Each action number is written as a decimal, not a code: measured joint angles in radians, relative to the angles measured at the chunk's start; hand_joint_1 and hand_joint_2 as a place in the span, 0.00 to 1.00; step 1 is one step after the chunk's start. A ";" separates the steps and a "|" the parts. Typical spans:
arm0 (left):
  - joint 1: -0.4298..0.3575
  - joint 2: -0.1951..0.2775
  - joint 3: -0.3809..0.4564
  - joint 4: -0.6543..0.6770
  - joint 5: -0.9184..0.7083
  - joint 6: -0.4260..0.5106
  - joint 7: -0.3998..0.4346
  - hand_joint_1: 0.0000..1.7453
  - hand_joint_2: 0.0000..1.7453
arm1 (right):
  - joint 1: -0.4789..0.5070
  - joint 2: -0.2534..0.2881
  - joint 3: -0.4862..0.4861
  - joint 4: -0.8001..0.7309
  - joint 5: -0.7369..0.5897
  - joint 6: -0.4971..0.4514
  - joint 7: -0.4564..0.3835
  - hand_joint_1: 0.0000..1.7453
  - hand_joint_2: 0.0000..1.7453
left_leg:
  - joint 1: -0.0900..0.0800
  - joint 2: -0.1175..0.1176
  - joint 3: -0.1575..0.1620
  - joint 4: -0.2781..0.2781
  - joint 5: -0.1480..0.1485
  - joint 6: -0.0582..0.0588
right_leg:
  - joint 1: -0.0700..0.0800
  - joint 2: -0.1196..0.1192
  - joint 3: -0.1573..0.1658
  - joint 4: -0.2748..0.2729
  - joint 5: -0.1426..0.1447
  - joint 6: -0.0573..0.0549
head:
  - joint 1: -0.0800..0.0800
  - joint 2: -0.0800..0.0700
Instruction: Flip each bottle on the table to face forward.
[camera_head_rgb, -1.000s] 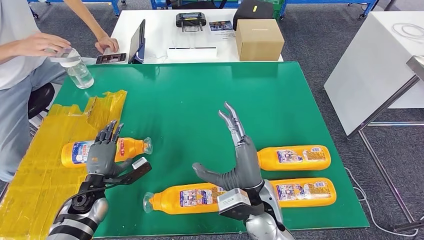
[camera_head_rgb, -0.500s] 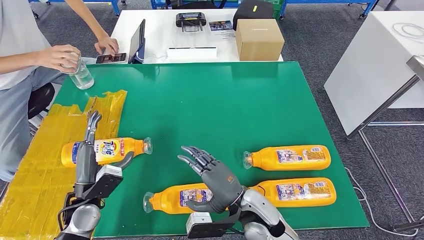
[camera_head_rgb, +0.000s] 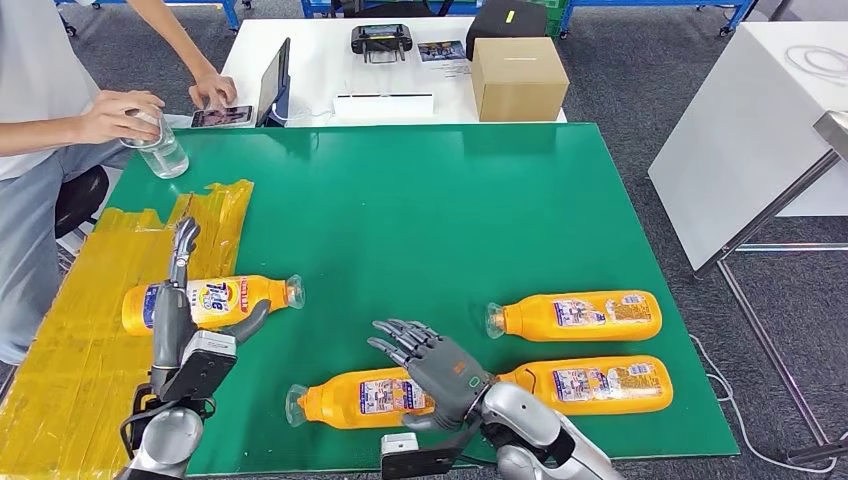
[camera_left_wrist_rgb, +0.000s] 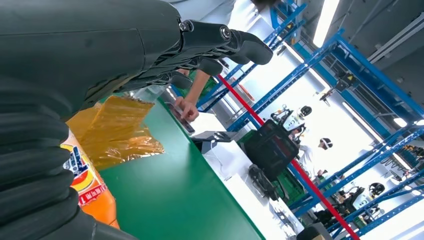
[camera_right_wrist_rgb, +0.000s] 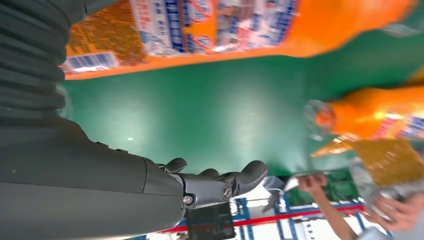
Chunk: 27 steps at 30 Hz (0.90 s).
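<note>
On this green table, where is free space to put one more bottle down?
The green table is bare across its far half, between the yellow tape and the right edge. The near edge is crowded: three orange bottles lie around the right hand.

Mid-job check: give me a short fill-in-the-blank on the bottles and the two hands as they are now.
1. ____ orange bottles lie on the green table.
2. The bottle on the yellow tape lies beside the ____ hand.
3. The right hand hovers over the front-left bottle with its fingers ____.
4. A person's hand holds a ____ bottle.

Missing words: four; left; spread; clear
</note>
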 joint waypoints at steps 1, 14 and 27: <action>0.002 -0.001 0.000 0.000 0.002 0.000 0.000 0.00 1.00 | -0.002 -0.003 0.003 0.004 0.017 -0.002 0.016 0.00 1.00 | 0.000 0.000 0.000 0.000 0.000 0.000 | 0.000 0.000 0.000 0.000 0.000 0.000 | 0.000 0.000; 0.027 -0.010 0.018 -0.013 0.006 -0.009 0.006 0.00 1.00 | -0.006 -0.022 0.017 0.032 0.098 -0.017 0.098 0.00 1.00 | 0.000 0.000 0.000 0.000 0.000 0.000 | 0.000 0.000 0.000 0.000 0.000 0.000 | 0.000 0.000; 0.037 -0.019 0.019 -0.025 0.008 -0.015 0.022 0.00 1.00 | -0.006 -0.020 -0.004 0.055 0.196 -0.031 0.194 0.00 1.00 | 0.000 0.000 0.000 0.000 0.000 0.000 | 0.000 0.000 0.000 0.000 0.000 0.000 | 0.000 0.000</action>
